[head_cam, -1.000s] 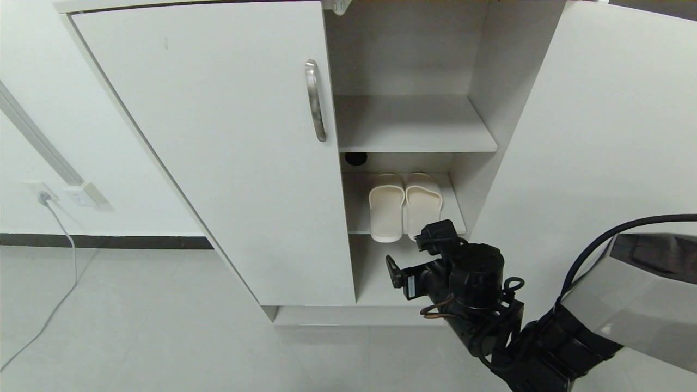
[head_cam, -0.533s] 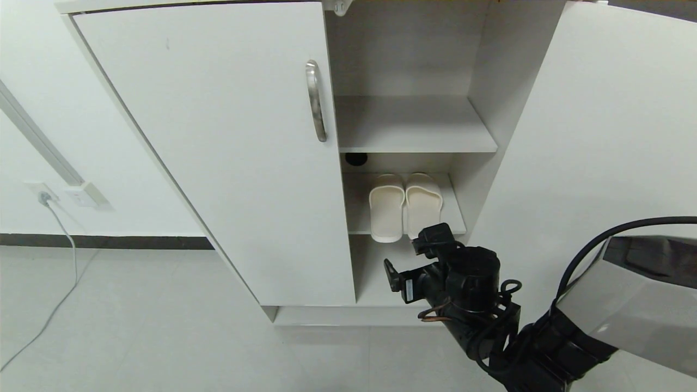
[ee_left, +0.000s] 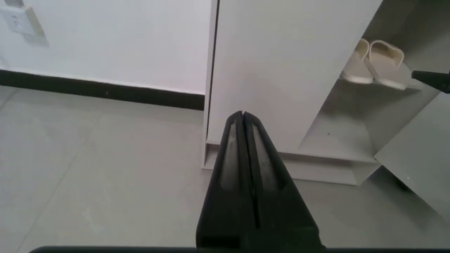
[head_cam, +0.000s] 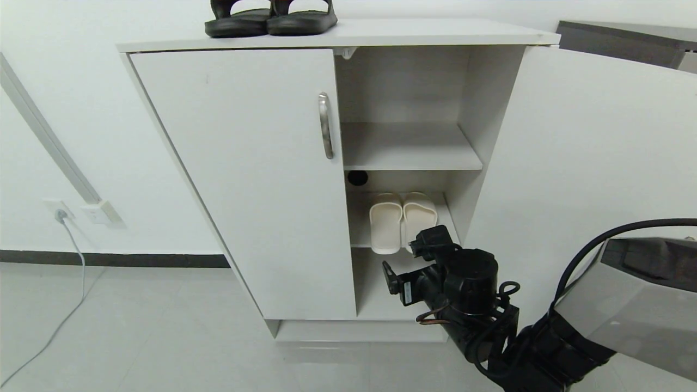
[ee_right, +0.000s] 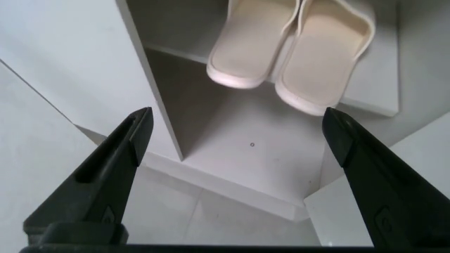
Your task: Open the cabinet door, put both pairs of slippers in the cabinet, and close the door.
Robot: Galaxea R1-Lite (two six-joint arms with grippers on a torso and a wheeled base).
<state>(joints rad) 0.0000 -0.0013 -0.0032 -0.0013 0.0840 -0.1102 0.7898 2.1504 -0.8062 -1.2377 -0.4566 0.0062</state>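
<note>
We face a white cabinet (head_cam: 435, 34) standing on a pale tiled floor (head_cam: 136, 337) against a white wall. Its right door (head_cam: 588, 152) is swung wide open toward us, while its left door (head_cam: 245, 174) is closed. In the open half we see a bare upper shelf (head_cam: 408, 147), a middle shelf (head_cam: 359, 228) and a bottom compartment (head_cam: 375, 299) below it. The right gripper (head_cam: 405, 257) hangs just in front of the open half, level with the bottom compartment, and its jaws are spread wide and hold nothing. From its wrist we look between the two fingers into the cabinet, at the middle shelf edge and the compartment floor. The left gripper (ee_left: 242, 116) is low over the floor in front of the closed door, with its jaws pressed together on nothing. The white slippers (head_cam: 402, 220) lie side by side on the middle shelf, touching each other, their near ends at the shelf's front edge and apart from the right gripper. The black slippers (head_cam: 272, 19) sit as a pair on top of the cabinet, above the closed door. A slim metal handle (head_cam: 325, 125) runs upright along the closed door's inner edge. On the wall to the left, a socket (head_cam: 57, 209) holds a plug, and its cable (head_cam: 65, 305) trails down to the floor.
</note>
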